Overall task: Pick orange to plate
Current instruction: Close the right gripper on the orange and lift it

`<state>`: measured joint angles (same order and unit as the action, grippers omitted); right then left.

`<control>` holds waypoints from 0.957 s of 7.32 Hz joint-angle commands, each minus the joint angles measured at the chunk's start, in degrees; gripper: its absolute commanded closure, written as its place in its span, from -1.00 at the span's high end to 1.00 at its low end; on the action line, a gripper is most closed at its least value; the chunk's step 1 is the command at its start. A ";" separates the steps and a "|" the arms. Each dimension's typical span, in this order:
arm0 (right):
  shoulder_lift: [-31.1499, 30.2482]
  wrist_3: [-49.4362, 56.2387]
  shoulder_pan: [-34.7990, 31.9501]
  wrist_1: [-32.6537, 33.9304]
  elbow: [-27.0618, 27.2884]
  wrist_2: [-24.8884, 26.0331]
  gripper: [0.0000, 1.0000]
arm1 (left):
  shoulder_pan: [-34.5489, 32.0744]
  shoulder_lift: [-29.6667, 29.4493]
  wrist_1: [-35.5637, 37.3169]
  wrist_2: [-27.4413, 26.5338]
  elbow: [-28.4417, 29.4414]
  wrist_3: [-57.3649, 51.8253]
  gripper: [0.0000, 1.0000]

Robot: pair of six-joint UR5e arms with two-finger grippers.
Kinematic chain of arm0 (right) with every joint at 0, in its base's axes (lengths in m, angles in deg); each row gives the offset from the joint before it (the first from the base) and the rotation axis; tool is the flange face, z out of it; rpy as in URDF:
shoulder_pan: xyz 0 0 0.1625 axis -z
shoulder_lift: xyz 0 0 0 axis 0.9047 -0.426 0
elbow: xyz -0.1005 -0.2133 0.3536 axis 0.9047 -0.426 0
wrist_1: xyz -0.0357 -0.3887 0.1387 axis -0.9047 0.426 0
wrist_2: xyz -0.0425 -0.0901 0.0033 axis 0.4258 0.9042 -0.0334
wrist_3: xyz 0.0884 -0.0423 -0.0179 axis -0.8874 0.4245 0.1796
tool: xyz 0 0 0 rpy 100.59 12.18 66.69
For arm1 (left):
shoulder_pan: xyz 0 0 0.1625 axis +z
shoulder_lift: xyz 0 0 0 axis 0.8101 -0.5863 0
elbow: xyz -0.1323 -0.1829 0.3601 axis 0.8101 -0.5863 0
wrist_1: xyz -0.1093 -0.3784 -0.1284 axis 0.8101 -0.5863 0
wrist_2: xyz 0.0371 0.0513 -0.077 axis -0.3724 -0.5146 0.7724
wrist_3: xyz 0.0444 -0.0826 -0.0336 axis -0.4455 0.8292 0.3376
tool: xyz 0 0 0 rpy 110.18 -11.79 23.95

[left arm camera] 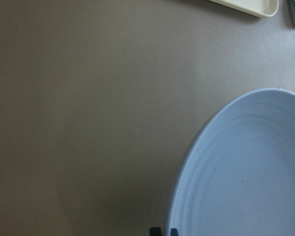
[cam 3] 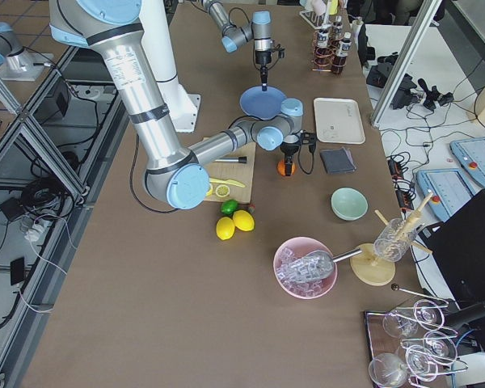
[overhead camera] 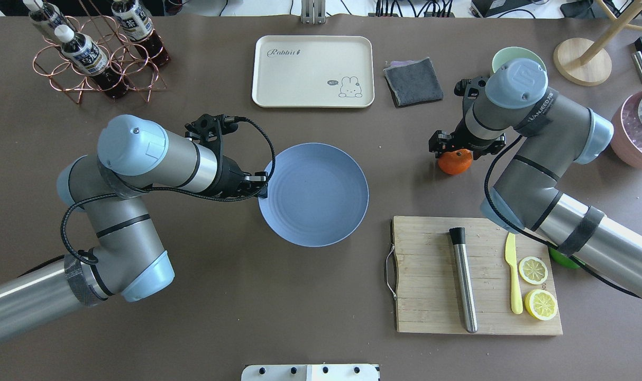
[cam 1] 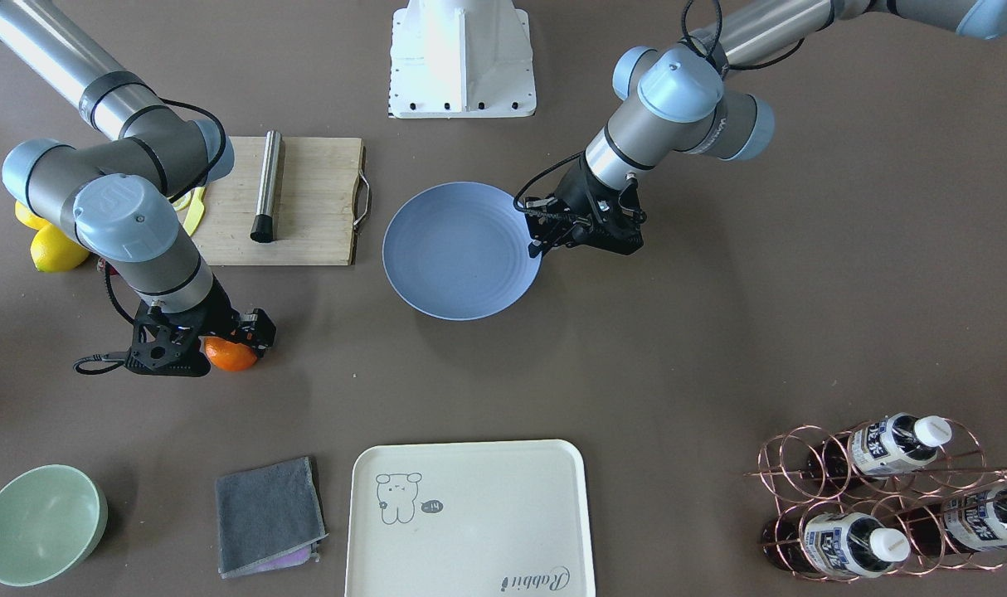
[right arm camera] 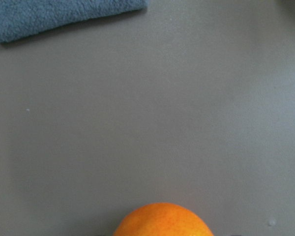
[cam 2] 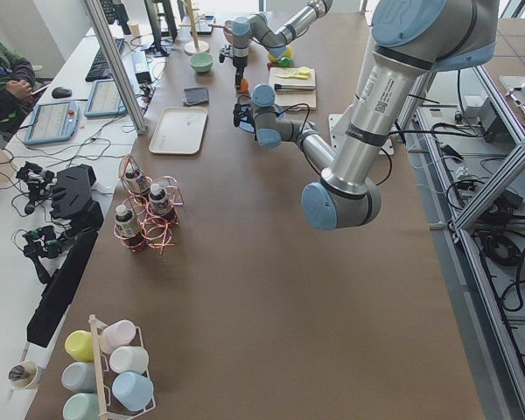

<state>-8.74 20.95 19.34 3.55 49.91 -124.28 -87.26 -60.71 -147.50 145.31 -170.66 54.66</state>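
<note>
Orange [right arm camera: 162, 221] fills bottom edge of rt wrist view, right under right tool [cam 1: 234, 342], well apart from plate [left arm camera: 246, 172]. You can't tell if it's pinched or loose. Left tool [left arm camera: 163, 231]: tips pressed together, at plate's rim.

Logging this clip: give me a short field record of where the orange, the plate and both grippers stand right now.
orange: under the right gripper, well apart from the plate
plate: mid-table, empty
right gripper: over the orange, a finger on either side; whether it is clamped cannot be told
left gripper: at the plate's rim, fingertips close together
task state: orange not yet on the plate
</note>
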 commanded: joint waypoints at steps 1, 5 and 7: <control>0.00 0.25 0.19 -0.92 -0.17 0.11 -1.00 | 3.16 0.07 0.00 -4.71 1.34 0.02 -1.00; 0.35 0.25 -4.82 -0.75 2.73 -5.33 -1.00 | 6.61 -1.86 -0.09 -7.65 3.71 1.32 -1.00; 0.35 0.25 -5.35 -0.23 4.13 -6.30 -1.00 | 4.78 -2.48 0.09 -8.43 4.60 1.78 -1.00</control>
<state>-8.39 21.18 14.47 3.01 53.14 -129.63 -81.19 -62.84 -147.55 137.47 -166.77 56.21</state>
